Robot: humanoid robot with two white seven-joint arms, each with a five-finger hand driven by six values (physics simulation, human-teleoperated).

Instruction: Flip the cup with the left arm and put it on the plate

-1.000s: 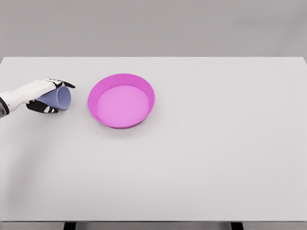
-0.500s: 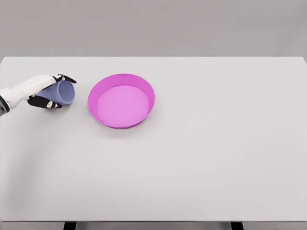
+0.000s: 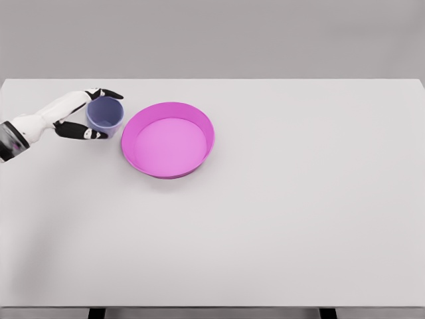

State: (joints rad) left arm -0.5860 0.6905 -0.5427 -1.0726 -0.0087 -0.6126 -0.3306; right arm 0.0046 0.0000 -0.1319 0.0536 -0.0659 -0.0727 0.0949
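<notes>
Mostly it's the white table (image 3: 279,219), flat matte top, filling the view w/ dark legs just showing at the near edge. Next biggest, the plate (image 3: 167,107): round, magenta-pink, shallow w/ a raised sloped rim and paler flat floor, smooth plastic look, left of centre toward the far side. Left hand (image 3: 81,114), white w/ black fingertips, reaches in from the left edge; fingers curl round the cup (image 3: 105,114), thumb at the near side, others over the far side. Cup is small, lavender-blue, smooth, round, mouth facing up, just left of the plate's rim, not on it.
</notes>
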